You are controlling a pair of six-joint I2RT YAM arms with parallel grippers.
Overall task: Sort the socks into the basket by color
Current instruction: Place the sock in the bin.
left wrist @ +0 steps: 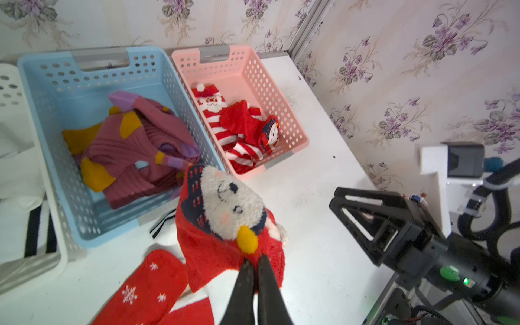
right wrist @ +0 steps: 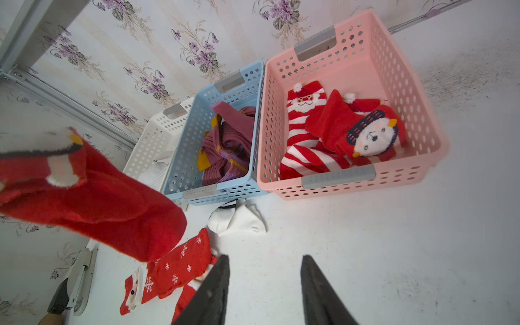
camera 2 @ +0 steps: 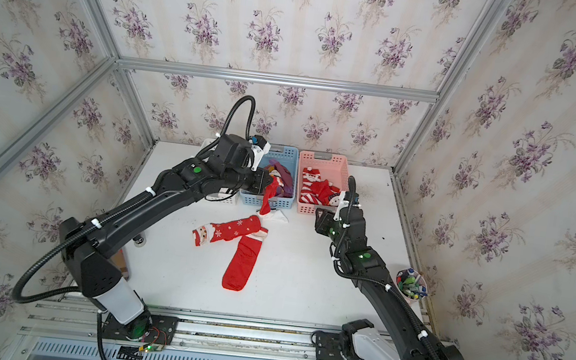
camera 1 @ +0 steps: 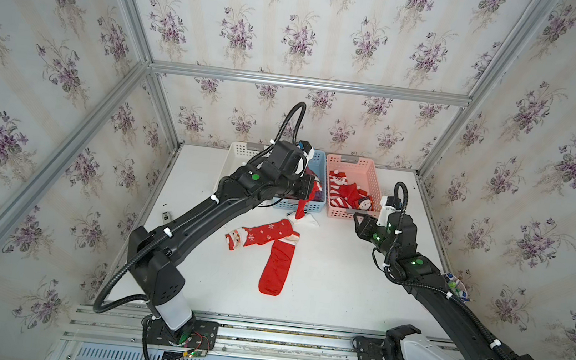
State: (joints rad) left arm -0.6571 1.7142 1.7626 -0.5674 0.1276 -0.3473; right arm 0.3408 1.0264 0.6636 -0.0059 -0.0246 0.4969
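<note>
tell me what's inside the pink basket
In the pink basket lie a striped Santa sock and, overlapping it, a red penguin sock. The penguin sock covers the striped fabric's middle, so whether that is one striped sock or two cannot be seen.

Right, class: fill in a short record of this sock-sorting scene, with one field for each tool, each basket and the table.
left tool: shut on penguin sock, which hangs from it
right tool: open, empty
pink basket: red and striped socks
blue basket: maroon socks
white basket: contents mostly hidden
table: snowflake sock, plain red sock, white sock
</note>
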